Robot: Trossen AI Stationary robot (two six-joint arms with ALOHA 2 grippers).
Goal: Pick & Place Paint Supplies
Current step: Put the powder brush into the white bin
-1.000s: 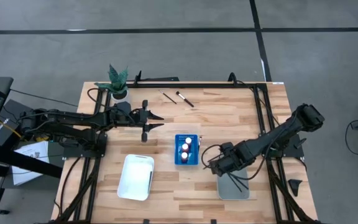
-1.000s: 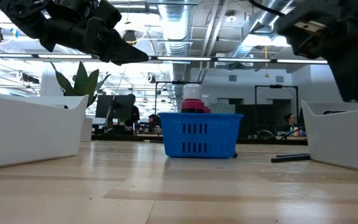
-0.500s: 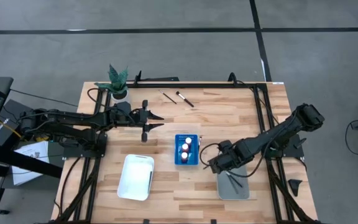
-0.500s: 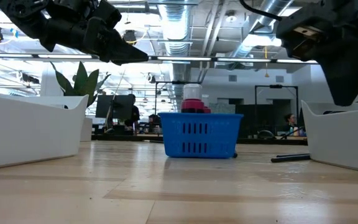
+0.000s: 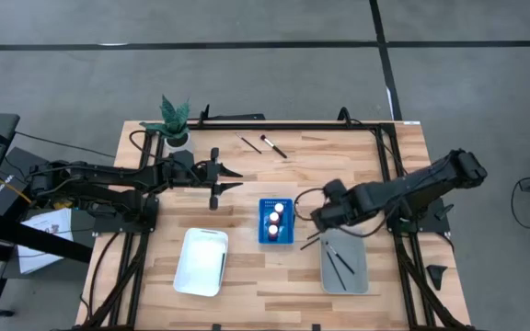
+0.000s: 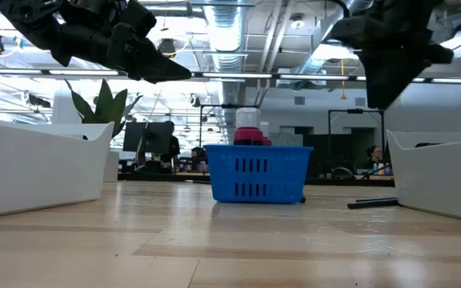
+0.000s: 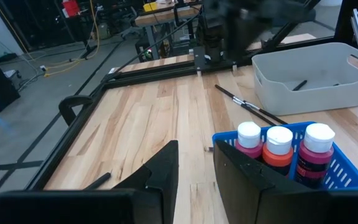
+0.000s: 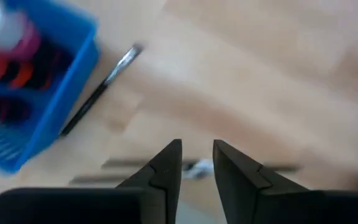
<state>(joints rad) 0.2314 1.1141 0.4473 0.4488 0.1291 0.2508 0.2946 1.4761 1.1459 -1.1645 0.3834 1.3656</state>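
While the left gripper hangs over the bare desk with its jaws a little apart and nothing in them, the right gripper sits between the blue rack and the grey tray. Two brushes lie in that tray, and two more brushes lie far up the desk.

From low down, the rack holds paint bottles.

Past the left jaws, three bottles stand close by.

Past the right jaws, which stand slightly apart and hold nothing, one brush lies beside the rack.
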